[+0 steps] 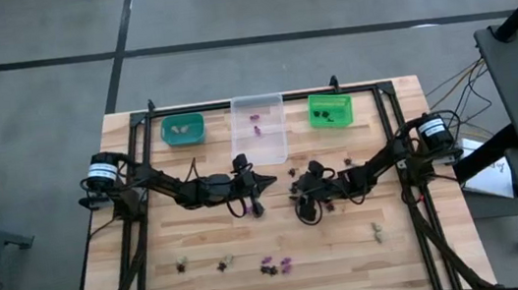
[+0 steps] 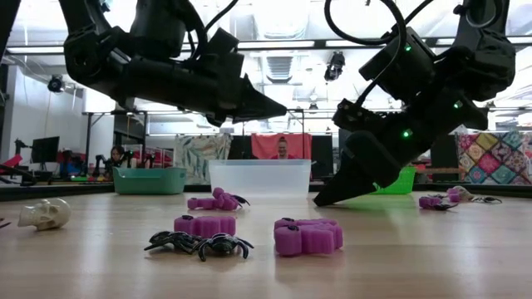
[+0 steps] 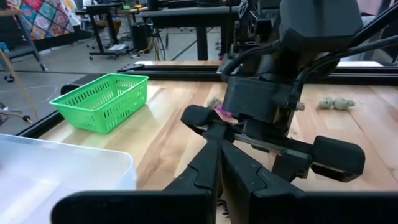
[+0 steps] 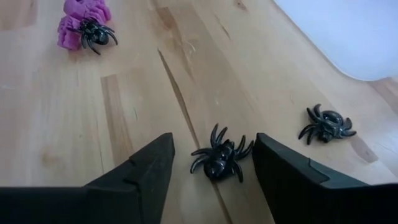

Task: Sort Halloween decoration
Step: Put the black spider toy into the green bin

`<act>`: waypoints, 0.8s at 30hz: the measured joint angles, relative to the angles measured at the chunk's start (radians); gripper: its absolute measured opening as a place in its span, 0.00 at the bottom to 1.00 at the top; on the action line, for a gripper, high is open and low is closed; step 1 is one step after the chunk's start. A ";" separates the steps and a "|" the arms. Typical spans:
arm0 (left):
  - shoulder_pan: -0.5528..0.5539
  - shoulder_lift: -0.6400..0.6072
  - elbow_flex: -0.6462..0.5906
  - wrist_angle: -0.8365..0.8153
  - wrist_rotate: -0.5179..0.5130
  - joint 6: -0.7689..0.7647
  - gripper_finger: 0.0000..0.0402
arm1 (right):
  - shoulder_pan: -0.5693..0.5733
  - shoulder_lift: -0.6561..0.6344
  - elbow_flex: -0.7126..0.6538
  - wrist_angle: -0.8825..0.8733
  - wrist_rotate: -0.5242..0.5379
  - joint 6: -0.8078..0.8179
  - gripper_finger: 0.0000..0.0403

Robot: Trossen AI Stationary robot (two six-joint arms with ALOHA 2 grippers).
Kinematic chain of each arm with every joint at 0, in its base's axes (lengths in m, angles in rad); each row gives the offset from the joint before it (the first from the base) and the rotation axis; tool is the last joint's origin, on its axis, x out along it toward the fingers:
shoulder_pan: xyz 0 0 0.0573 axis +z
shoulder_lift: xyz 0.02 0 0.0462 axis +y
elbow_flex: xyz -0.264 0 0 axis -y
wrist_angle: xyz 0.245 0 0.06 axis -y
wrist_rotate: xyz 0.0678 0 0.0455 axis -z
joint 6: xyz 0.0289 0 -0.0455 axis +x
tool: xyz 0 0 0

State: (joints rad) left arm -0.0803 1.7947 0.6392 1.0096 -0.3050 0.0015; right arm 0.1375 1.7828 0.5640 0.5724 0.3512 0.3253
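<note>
My right gripper (image 4: pixel 211 163) stands spread on either side of a black spider (image 4: pixel 219 159) lying on the table (image 4: pixel 124 112); I should drop straight, keep it centred, then pinch gently. A second spider (image 4: pixel 327 124) lies nearby. My left gripper (image 1: pixel 252 187) waits clenched beside the clear bin (image 1: pixel 259 125). I cannot tell whether my tips touch the wood

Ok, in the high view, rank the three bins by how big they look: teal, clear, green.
1. Clear bin, plainly the largest.
2. Teal bin and green bin look about alike in this view, so no ranking between them.
</note>
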 joint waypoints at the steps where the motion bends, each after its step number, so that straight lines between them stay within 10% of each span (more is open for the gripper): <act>1: 0.000 0.000 0.000 0.000 0.000 0.005 0.00 | 0.000 -0.003 0.000 0.000 -0.003 -0.004 0.50; 24: 0.001 -0.083 0.001 0.000 -0.002 0.096 0.00 | 0.000 -0.046 0.003 -0.018 -0.018 -0.048 0.29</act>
State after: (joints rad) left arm -0.0791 1.7120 0.6403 1.0093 -0.3073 0.0976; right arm 0.1375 1.7370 0.5674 0.5549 0.3328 0.2771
